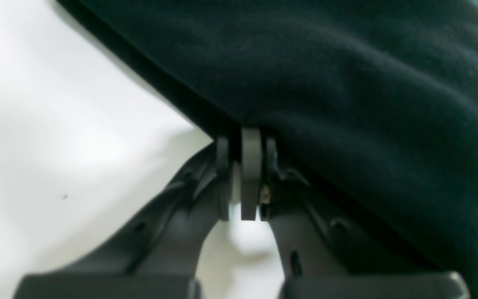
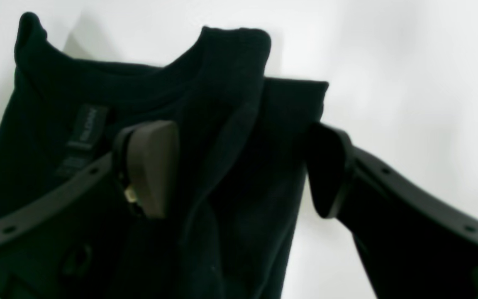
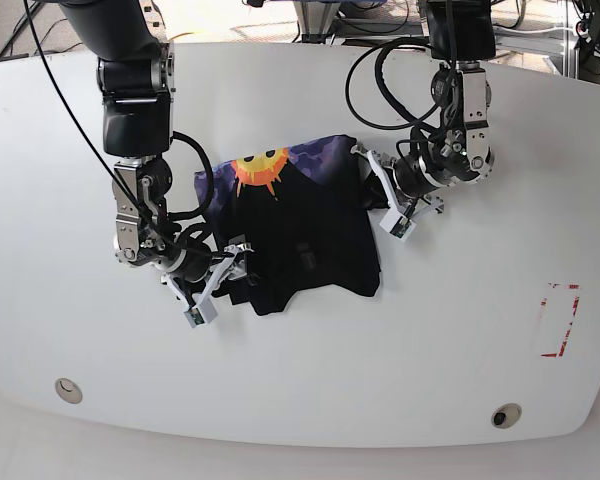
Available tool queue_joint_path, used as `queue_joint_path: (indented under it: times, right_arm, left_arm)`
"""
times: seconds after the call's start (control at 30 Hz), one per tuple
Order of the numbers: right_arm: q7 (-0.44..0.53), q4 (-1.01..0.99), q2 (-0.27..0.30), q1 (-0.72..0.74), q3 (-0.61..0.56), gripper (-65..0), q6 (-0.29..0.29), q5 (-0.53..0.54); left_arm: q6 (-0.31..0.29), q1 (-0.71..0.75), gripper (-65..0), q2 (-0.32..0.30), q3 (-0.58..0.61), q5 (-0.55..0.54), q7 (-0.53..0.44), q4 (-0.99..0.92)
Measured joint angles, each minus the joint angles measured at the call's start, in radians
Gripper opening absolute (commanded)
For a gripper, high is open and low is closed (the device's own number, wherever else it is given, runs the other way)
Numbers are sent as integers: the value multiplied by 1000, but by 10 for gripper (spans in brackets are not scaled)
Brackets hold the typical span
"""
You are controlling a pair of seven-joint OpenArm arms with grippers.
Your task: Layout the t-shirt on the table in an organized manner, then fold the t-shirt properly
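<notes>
We judge the shirt (image 3: 300,235) half-folded on the tabletop (image 3: 460,340): our left tool (image 1: 247,137) pinches its edge, our right tool (image 2: 239,166) gapes wide over the collar.

This looks like a robotics lab or test bench. A big glossy white table (image 3: 310,400) with curved edges fills the base view, carrying a red dashed rectangle mark (image 3: 559,320) well off to the side of the left gripper (image 3: 372,172), and two small round holes (image 3: 68,389) at the near edge, beyond the right gripper (image 3: 242,262). Two black robot arms hang over the table with loose black cables (image 3: 375,85) looping behind the left gripper. Past the far edge stand metal frame legs (image 3: 315,20) on a floor strewn with cables.
</notes>
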Motion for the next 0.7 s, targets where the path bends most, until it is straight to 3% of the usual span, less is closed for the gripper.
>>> queue_joint_path:
  times: [0.27,0.53,0.7]
  right_arm:
    - [4,2,-9,-12,-5,-445,0,5]
    - [0,1,-35,-21,-77,-472,5,4]
    - [0,1,-37,-19,-80,-587,6,6]
  left_arm:
    - [0,0,-633,0,-1,0,0,0]
    - [-9,3,-633,-20,1,-5,-3,0]
    - [-11,5,-633,-27,0,-14,-3,0]
